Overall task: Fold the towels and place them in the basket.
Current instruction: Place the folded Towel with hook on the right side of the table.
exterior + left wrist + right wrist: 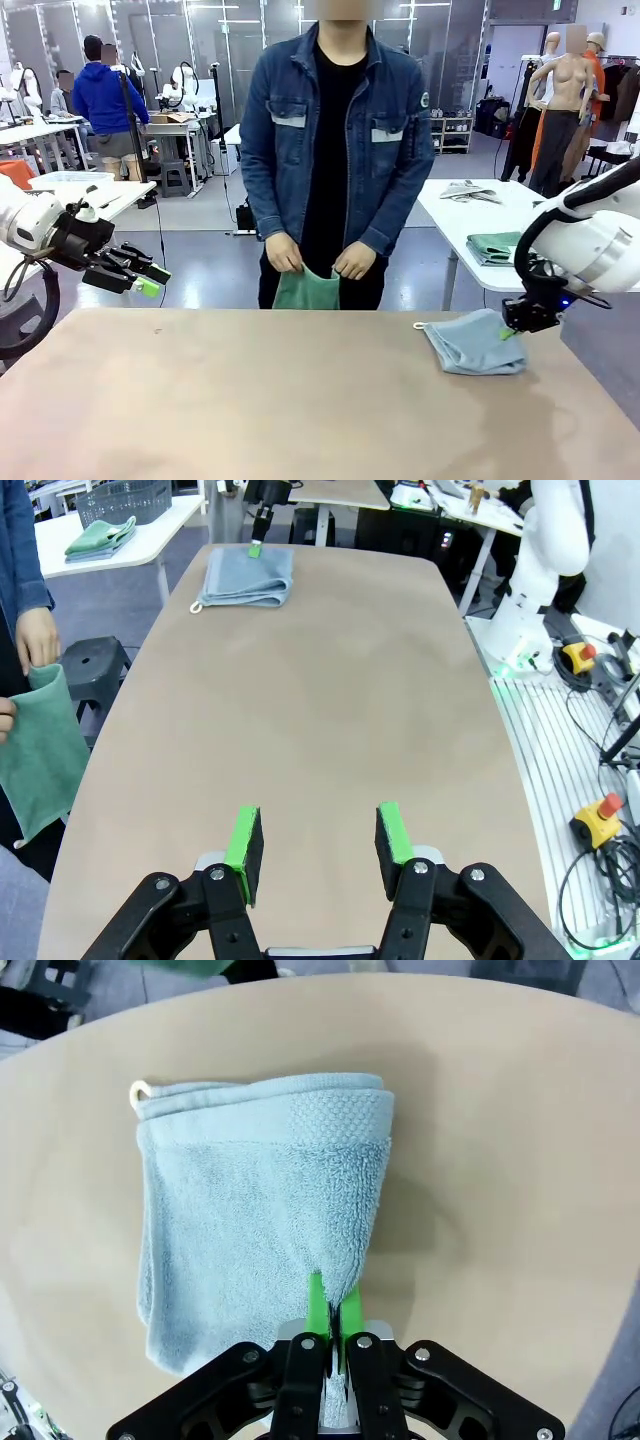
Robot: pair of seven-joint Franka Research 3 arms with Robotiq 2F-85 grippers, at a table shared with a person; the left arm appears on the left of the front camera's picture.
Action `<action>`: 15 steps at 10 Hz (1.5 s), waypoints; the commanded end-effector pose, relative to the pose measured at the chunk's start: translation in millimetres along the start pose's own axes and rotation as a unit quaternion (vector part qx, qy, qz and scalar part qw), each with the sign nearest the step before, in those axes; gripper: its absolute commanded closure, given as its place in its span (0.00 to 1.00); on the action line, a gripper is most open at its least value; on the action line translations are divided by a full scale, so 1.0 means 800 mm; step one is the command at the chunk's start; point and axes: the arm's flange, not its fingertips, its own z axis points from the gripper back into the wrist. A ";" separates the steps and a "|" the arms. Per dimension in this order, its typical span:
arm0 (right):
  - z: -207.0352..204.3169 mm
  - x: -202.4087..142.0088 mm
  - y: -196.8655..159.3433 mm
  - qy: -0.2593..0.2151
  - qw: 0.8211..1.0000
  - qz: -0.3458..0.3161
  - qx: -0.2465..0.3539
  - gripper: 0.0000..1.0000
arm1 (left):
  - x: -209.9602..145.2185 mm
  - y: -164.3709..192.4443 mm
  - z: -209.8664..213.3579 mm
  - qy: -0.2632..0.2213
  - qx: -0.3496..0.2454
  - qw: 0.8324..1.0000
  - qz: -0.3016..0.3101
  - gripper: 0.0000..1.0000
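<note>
Nearest the front camera is bare tabletop (250, 400); the work sits farther off, to the right. A folded blue-grey towel (475, 342) lies flat there, and the right claw (515, 325) is clenched on its far right edge. In the right wrist view, that claw (335, 1305) has its green pads pressed together on a thin fold of the cloth. The towel (260, 1210) stretches straight away from the fingers, its long axis in line with them, and its corner loop (139, 1090) is at the farthest end.

The left claw (148, 283) hovers off the table's left edge, well apart from the towel. Its jaws are parted with nothing between them (318, 850).

From the left wrist view, the basket (125, 498) stands on a side table (150, 540) beyond the main table's far right corner, with folded green towels (100, 538) beside it. It therefore lies past the towel from the table's middle, and the right arm is clearly the nearer one to carry the towel there.

At the far edge, the person's hands (353, 262) hold a green towel (305, 290) hanging below table level. The front view shows this head-on, while the left wrist view catches it at its margin.
</note>
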 end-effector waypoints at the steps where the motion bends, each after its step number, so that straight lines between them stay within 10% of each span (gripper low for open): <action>1: 0.005 0.004 -0.012 -0.009 1.000 0.006 -0.016 0.96 | 0.001 -0.003 0.000 0.001 0.003 1.000 -0.003 0.41; 3: 0.009 0.008 -0.024 -0.017 1.000 0.008 -0.020 0.96 | 0.001 -0.003 0.000 0.001 0.003 1.000 -0.003 0.41; 6: 0.016 0.006 -0.023 -0.015 1.000 0.011 -0.023 0.56 | 0.001 -0.003 0.000 0.001 0.003 1.000 -0.003 0.41; 7: 0.024 0.007 -0.022 -0.018 0.999 0.011 -0.031 0.74 | 0.001 -0.003 0.000 0.001 0.003 1.000 -0.003 0.41; 8: 0.035 0.009 -0.019 -0.017 0.999 0.013 -0.049 0.37 | 0.001 -0.003 0.000 0.001 0.003 1.000 -0.003 0.41; 9: 0.049 0.009 -0.009 -0.015 0.998 0.018 -0.061 0.53 | 0.001 -0.003 0.000 0.001 0.003 1.000 -0.003 0.41; 10: 0.070 0.010 0.007 -0.018 0.997 0.025 -0.071 0.17 | 0.001 -0.003 0.000 0.001 0.003 1.000 -0.003 0.41; 11: 0.106 0.010 0.034 -0.032 0.995 0.037 -0.088 0.33 | 0.001 -0.003 0.000 0.001 0.003 1.000 -0.003 0.41; 12: 0.143 0.009 0.064 -0.035 0.994 0.037 -0.099 0.11 | 0.001 -0.003 0.000 0.001 0.003 1.000 -0.003 0.41; 15: 0.250 -0.018 0.184 -0.072 0.988 0.056 -0.125 0.11 | 0.001 -0.003 0.000 0.001 0.003 1.000 -0.003 0.41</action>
